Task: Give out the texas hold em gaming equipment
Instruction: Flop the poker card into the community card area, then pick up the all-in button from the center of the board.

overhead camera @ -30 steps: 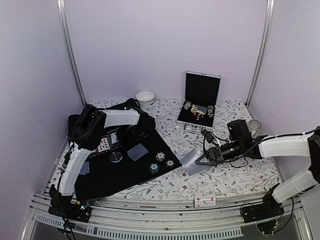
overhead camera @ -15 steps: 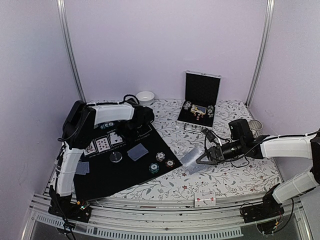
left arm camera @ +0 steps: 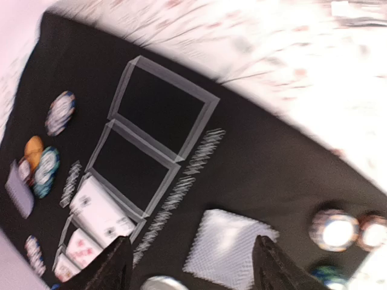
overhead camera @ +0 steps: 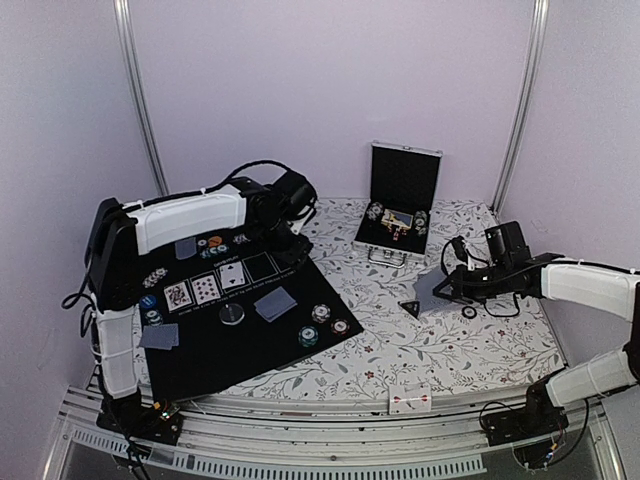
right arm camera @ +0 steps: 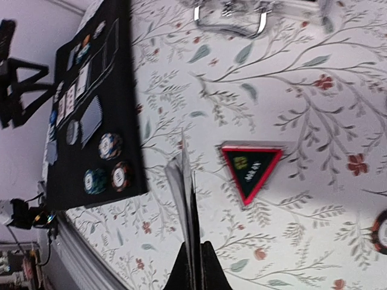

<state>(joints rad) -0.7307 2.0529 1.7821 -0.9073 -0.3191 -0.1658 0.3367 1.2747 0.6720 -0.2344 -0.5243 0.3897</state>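
The step in hand appears to be dealing cards onto the black mat, which is lying along the table's left side. Doing it well is likely meaning one card at a time, laid flat and square inside the two empty outlined slots next to the row of face-up cards, without nudging the poker chips near the mat's right corner.

The left gripper is hovering over the mat's far edge, its fingers standing wide apart with nothing between them; a face-down card is lying on the mat just below. Toward the table's right edge, the right gripper is pinching a thin stack of playing cards edge-on, jaws closed down on them. It is holding them above the table just beside the triangular marker, which is lying flat and apart from the stack.
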